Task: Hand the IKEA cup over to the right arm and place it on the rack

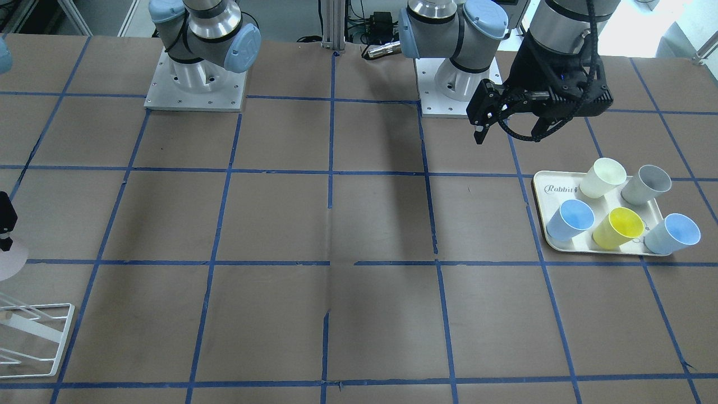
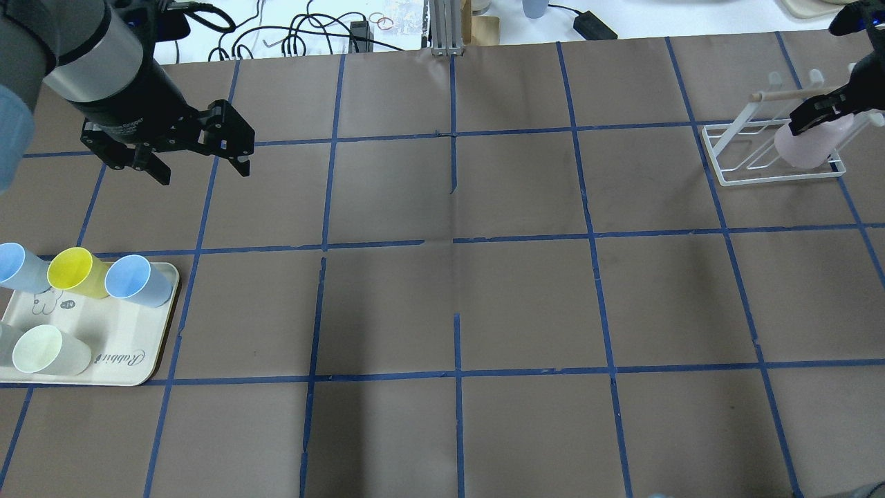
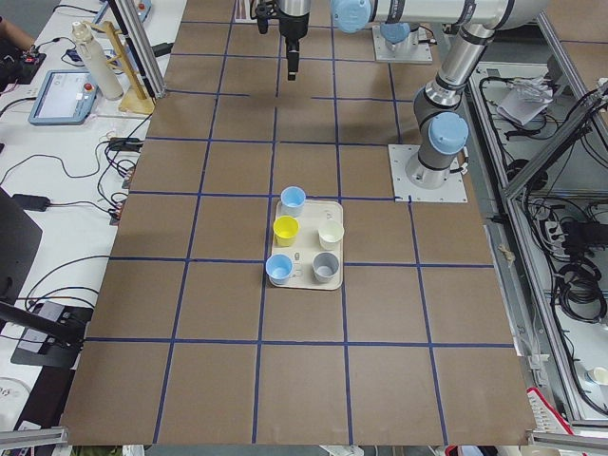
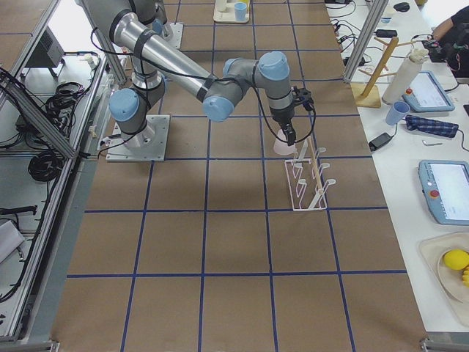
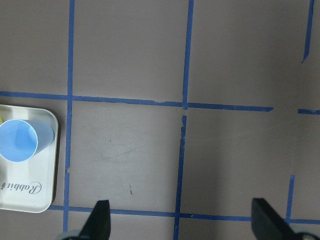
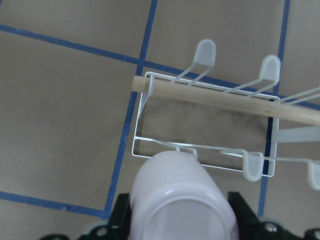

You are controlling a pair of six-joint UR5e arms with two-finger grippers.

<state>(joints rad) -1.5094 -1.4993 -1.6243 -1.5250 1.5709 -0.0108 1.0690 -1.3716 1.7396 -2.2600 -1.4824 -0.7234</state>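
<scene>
Ahead of the IKEA cup (image 6: 182, 185) in my right gripper (image 6: 181, 222), the rack (image 2: 733, 131) sets its wooden bar (image 6: 220, 99) and white prongs (image 6: 205, 50) in the way, seemingly close. The table (image 2: 456, 297) between my arms offers passage; the cup-laden tray (image 2: 117, 332) flanks my left gripper (image 2: 202, 173).

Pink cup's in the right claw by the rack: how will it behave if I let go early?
Probably light and fairly stiff: the IKEA cup looks like small plain plastic and looks unsquashed in the right claw. Its smooth tapered wall may slip. Missing the thin prongs of the rack, it would likely tip or roll.
</scene>
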